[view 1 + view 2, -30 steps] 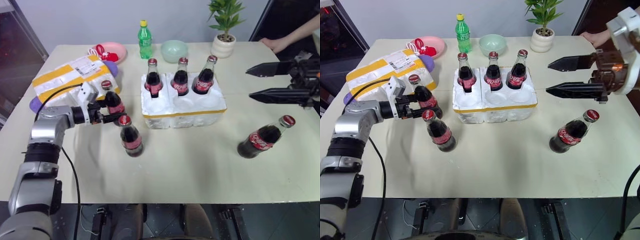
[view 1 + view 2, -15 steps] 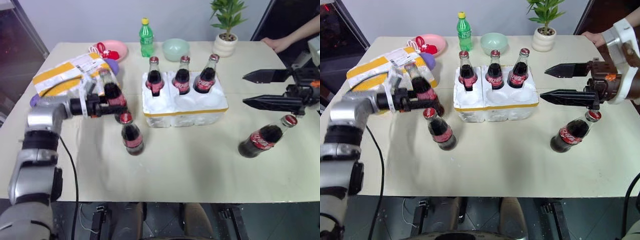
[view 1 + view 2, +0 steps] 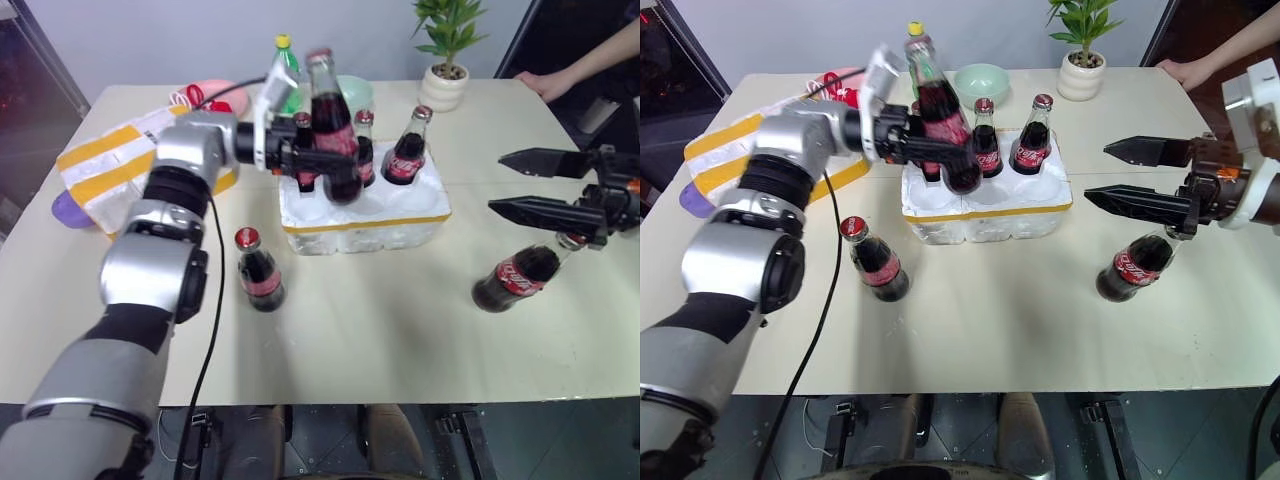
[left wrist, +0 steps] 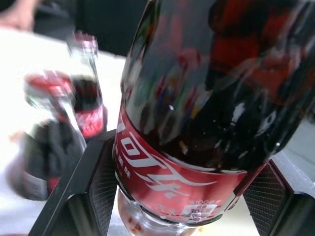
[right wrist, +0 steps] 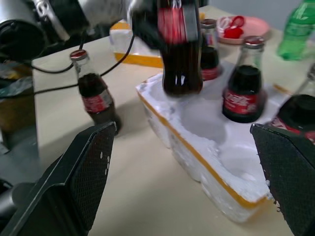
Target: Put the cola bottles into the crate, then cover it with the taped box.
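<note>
- Now the carried cola bottle (image 3: 333, 140) hangs upright, cap up, just above the crate (image 3: 365, 215), over its near-left compartments.
- Left gripper (image 3: 318, 160) clamped on its label, reaching in sideways from crate's left; empty slot lies straight below.
- Right gripper (image 3: 545, 185) gaping, empty, over table bottle (image 3: 520, 278), well right of crate.

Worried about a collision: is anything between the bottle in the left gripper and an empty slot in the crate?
Nothing visible does. The held cola bottle hangs over the crate's empty front row; the three bottles already in stand behind.

Staged lab tabletop (image 3: 400, 340), onlooker's hand (image 3: 545, 84) resting on it.
</note>
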{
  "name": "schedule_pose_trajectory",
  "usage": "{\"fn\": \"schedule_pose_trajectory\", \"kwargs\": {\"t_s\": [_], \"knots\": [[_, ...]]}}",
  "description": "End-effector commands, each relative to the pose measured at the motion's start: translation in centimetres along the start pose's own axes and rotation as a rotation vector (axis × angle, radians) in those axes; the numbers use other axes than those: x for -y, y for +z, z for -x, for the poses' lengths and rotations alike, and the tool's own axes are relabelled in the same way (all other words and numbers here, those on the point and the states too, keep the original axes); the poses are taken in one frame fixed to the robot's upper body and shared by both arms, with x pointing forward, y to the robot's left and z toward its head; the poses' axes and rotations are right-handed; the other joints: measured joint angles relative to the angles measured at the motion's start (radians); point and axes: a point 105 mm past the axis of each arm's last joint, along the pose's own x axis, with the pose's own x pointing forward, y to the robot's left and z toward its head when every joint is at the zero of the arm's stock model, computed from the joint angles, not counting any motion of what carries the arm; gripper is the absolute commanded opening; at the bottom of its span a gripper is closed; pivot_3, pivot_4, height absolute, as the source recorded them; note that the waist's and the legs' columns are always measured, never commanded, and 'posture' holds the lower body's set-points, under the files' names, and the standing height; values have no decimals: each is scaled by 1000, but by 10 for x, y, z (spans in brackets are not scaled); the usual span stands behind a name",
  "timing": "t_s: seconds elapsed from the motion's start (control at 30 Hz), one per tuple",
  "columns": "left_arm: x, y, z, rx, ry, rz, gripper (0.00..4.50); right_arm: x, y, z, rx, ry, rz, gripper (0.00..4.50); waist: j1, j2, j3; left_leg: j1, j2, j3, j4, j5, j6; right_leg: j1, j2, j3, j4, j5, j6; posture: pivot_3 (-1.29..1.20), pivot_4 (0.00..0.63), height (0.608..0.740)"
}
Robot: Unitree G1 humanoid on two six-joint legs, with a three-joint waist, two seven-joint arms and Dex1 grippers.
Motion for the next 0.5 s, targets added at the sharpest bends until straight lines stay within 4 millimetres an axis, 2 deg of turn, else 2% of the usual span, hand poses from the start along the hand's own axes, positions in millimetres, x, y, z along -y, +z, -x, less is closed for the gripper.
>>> {"fn": "schedule_pose_trajectory", "kwargs": {"t_s": [0.03,0.27,0.5], "knots": [[-3,33,-12,48,49,-155,2830,-6,12,7,47,-29,42,4500,5,0,0,0,0,0,0,0,0,0,0,0,0,0,0,0,150,739],[-4,32,-30,81,65,-156,2830,-9,8,11,59,-52,20,4500,16,0,0,0,0,0,1,0,0,1,0,0,0,0,0,0,150,739],[-2,6,-34,-7,24,-166,2830,-7,6,9,67,-60,20,4500,16,0,0,0,0,0,1,0,0,1,0,0,0,0,0,0,150,739]]}}
